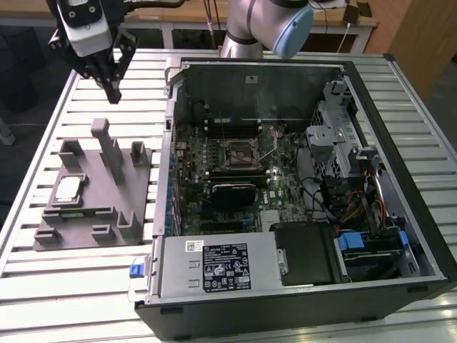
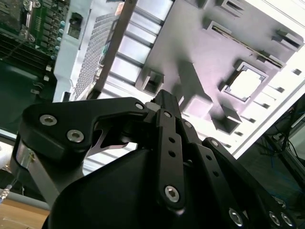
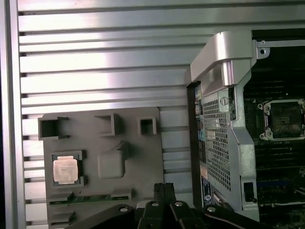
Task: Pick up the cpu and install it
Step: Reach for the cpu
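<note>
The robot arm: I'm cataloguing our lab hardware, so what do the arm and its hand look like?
The arm is a silver-grey tube with a pale blue joint cap. Its hand has a white and black body and matte black linkage plates fastened with silver screws, narrowing to slim black fingers.

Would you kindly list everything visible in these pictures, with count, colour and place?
small flat silver square cpu: one, silver, seated in a recess of the fixture.
grey plastic fixture with upright posts: one, grey, on the table, at the exterior view's left of the case.
open black computer case: one, black, on the table.
green motherboard: one, green, inside the case.
silver slatted metal table: one, silver, under everything.
silver-and-blue robot arm: one, behind the case.
black gripper: one, black, shut, holding nothing, near the fixture.
</note>
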{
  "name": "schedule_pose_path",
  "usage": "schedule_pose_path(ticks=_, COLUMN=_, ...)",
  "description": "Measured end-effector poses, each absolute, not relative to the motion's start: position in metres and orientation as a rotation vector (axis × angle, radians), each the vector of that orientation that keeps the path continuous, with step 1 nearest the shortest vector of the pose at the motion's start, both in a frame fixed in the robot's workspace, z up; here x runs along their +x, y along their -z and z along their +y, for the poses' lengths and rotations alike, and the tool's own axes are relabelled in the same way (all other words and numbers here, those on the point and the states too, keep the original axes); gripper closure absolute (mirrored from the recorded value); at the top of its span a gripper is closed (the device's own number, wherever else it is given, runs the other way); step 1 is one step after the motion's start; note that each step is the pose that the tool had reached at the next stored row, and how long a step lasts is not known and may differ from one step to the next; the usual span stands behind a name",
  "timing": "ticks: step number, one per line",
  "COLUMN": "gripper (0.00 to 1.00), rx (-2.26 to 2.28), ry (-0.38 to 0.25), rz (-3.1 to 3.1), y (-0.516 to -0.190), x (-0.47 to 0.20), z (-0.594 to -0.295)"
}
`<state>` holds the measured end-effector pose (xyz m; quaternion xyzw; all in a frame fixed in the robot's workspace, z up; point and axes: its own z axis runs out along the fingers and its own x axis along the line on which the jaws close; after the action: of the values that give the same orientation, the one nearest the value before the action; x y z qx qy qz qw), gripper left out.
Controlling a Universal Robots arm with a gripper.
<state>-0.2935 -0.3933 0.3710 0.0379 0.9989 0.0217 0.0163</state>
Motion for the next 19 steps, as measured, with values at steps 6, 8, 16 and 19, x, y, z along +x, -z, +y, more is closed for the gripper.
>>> schedule_pose_path(ticks=6, gripper=0.89, rx=0.118, ry=-0.067, rz=3.106, y=-0.366, x=-0.308, z=-0.393)
schedule_pose_path(ticks=8, gripper=0.89, rx=0.118, ry=-0.067, rz=3.106, y=-0.365, x=-0.312, z=-0.393)
schedule_pose_path(ticks=16, gripper=0.89, rx=0.118, ry=-0.068, rz=3.106, y=-0.356, x=-0.33, z=-0.393)
schedule_pose_path(ticks=19, gripper=0.89, rx=0.118, ry=-0.067, rz=3.106, y=-0.353, x=-0.336, z=-0.393)
